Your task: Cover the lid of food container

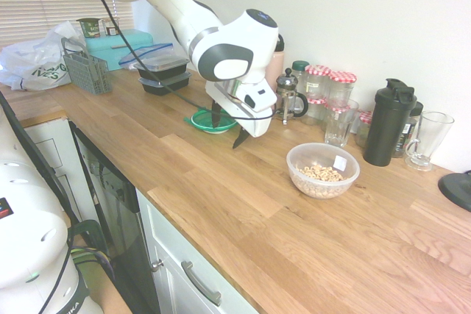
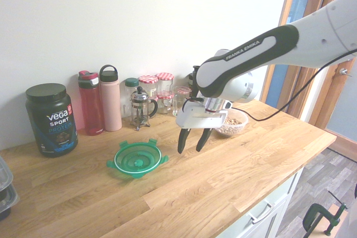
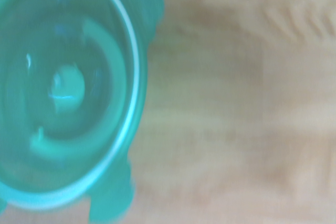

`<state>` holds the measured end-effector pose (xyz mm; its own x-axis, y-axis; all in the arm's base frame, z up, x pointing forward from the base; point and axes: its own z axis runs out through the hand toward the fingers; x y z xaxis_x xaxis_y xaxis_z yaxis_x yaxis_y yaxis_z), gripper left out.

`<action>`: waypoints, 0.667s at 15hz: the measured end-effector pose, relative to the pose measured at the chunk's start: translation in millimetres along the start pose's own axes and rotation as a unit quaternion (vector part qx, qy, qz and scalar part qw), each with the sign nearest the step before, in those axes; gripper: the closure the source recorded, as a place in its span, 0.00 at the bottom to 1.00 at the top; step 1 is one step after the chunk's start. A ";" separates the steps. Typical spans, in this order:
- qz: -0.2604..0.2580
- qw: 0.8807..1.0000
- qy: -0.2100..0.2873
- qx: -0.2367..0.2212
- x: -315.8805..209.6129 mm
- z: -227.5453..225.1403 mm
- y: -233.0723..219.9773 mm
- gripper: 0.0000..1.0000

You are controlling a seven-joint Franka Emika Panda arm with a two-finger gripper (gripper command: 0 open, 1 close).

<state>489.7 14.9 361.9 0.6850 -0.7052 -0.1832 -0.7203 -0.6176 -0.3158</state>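
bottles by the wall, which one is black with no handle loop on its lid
The black shaker bottle, standing between the drinking glasses at the counter's far end. The red bottle and pink bottle stand together beside the protein tub.

Two exterior cameras faced the worktop from opposite ends, sharing the lid; the wrist camera looked down, apparently blurred, from close by.

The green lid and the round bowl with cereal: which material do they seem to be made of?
The lid looks like glossy, translucent green plastic: light glints on its ridges. The bowl seems to be clear, slightly cloudy plastic, since the cereal shows through its wall; glass cannot be excluded.
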 end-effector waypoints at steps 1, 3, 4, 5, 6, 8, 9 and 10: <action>0.000 1.000 -0.006 0.013 8.1 1.0 -1.3 0.00; 0.003 0.998 -0.033 0.046 17.4 1.2 -5.2 0.00; 0.005 0.996 -0.059 0.065 21.6 0.1 -7.6 0.00; 0.004 0.993 -0.084 0.082 27.8 -1.1 -8.8 0.00; 0.005 0.990 -0.102 0.094 35.6 -0.3 -8.3 0.00; 0.000 0.984 -0.133 0.114 47.1 12.7 -7.1 0.00; -0.007 0.981 -0.149 0.124 49.7 21.8 -9.0 0.00; -0.011 0.979 -0.160 0.127 51.8 30.7 -11.3 0.00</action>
<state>536.7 -3.9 327.4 0.7289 -0.5226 -0.4423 -0.6819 -0.4962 -0.5374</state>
